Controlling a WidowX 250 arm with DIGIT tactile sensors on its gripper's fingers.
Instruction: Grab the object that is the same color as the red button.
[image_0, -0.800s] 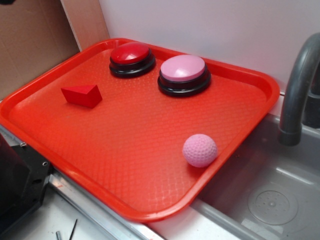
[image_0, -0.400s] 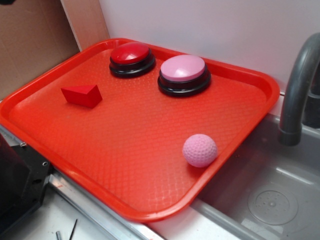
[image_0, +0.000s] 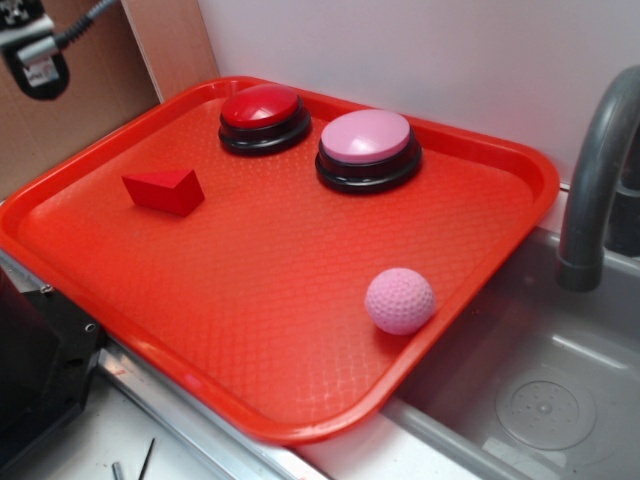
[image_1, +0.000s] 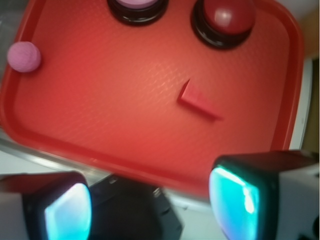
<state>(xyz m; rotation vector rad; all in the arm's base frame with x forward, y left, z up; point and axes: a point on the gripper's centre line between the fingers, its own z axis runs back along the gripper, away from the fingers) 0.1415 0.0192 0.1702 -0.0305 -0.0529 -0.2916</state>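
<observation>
Filling most of the exterior view, the red tray (image_0: 300, 300) serves as the landmark, its right corner overhanging a grey sink (image_0: 540, 390) with a curved grey faucet (image_0: 600, 170) rising just past the tray's right edge. At the tray's far edge sits the pink button (image_0: 366, 140) on its black base, and just beside it, nearer the tray's far left corner, the red button (image_0: 262, 108). The pink ball (image_0: 400, 300) rests near the tray's right rim, well apart from both buttons. Smallest, the red wedge (image_0: 165, 190) lies flat on the tray's left part, in front of the red button and touching nothing else. In the wrist view the gripper (image_1: 150, 200) hangs above the tray's near rim, jaws spread wide and empty, well apart from the wedge.
</observation>
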